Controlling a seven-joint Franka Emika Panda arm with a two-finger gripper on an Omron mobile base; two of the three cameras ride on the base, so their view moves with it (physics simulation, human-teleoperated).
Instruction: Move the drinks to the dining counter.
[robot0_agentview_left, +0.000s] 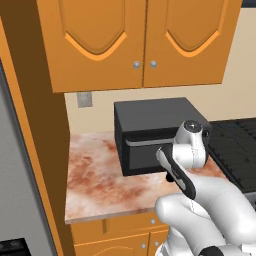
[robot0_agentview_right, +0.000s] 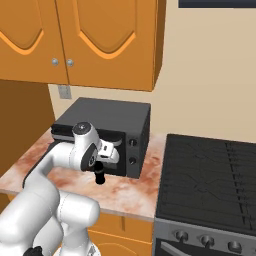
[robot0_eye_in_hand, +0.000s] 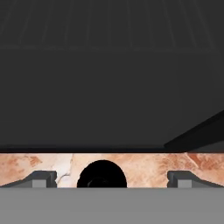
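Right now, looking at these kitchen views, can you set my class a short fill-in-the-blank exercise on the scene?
1. The black microwave sits on the marbled ____.
2. The wall cabinets above it are coloured ____.
3. The robot's hand, in front of the microwave, is ____.
4. To the microwave's right stands a dark ____.

Missing words: worktop; orange; open; stove

Orange cabinets (robot0_agentview_left: 135, 40) above marbled worktop (robot0_agentview_left: 95, 185), beige wall (robot0_agentview_right: 210, 75).

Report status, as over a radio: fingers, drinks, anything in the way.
Fingers open, nothing held, low over the marbled worktop. Gripper in front of the black microwave. One drink sighted. Microwave front close ahead.
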